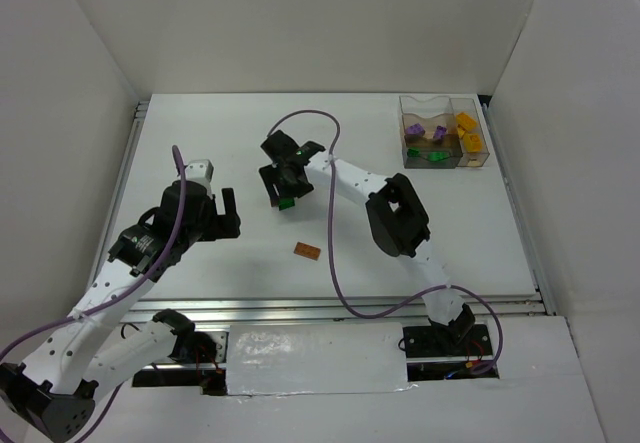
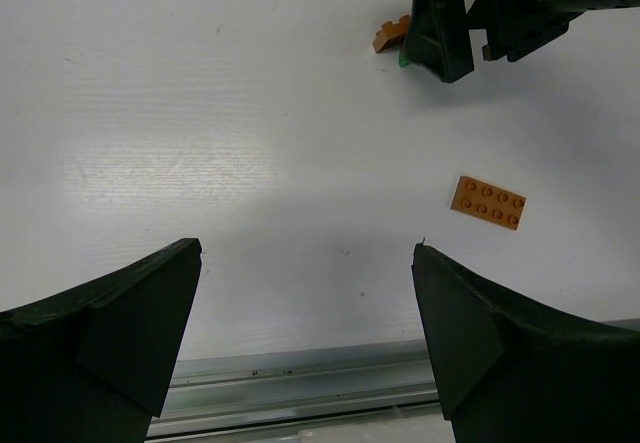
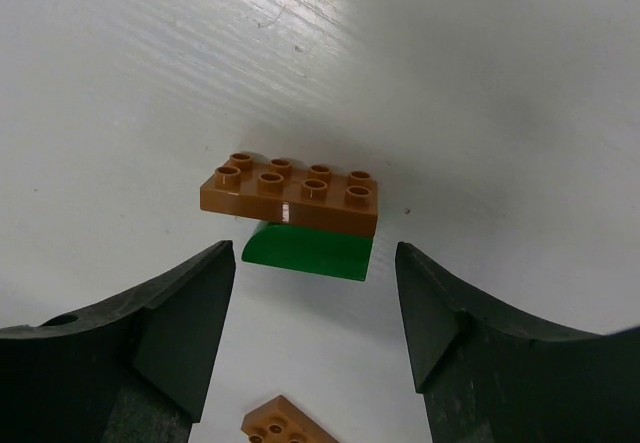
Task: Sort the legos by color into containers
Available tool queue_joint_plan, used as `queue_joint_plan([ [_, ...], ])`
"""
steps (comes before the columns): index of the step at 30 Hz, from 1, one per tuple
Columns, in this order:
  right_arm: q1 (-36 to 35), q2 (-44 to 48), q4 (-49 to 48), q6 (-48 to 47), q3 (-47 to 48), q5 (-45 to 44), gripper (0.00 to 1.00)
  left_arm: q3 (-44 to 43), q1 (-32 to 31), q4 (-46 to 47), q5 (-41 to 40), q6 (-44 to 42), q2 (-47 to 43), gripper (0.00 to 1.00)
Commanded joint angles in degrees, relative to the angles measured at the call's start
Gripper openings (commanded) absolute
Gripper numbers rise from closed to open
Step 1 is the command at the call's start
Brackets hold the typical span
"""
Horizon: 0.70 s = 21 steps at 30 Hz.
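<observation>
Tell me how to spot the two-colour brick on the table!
Look at the middle of the white table, where the right arm's end effector hangs open. Between its fingers sits a brown plate on a green wedge. The loose brown brick nearby has no green.

White tabletop (image 1: 210, 133), plain white walls (image 1: 300, 23) on three sides, aluminium rail (image 1: 260, 309) along near edge, soft glare.
</observation>
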<state>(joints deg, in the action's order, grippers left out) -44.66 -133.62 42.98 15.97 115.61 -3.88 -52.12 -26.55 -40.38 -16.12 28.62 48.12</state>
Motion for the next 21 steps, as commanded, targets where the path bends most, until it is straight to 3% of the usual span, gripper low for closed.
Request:
queue_joint_plan([
  [1, -0.6, -1.8, 0.6, -1.0, 3.3, -0.3, 0.72, -0.3, 0.2, 1.9, 1.0, -1.1, -0.6, 1.0],
  [11, -0.6, -4.0, 0.7, -1.6, 4.0, -1.0, 0.64, -0.1, 0.3, 2.1, 1.8, -1.5, -1.4, 1.0],
  [21, -0.9, -1.5, -3.1, -2.8, 0.1, -0.1, 0.41, -0.1, 0.3, 2.1, 2.0, -1.5, -1.8, 1.0],
])
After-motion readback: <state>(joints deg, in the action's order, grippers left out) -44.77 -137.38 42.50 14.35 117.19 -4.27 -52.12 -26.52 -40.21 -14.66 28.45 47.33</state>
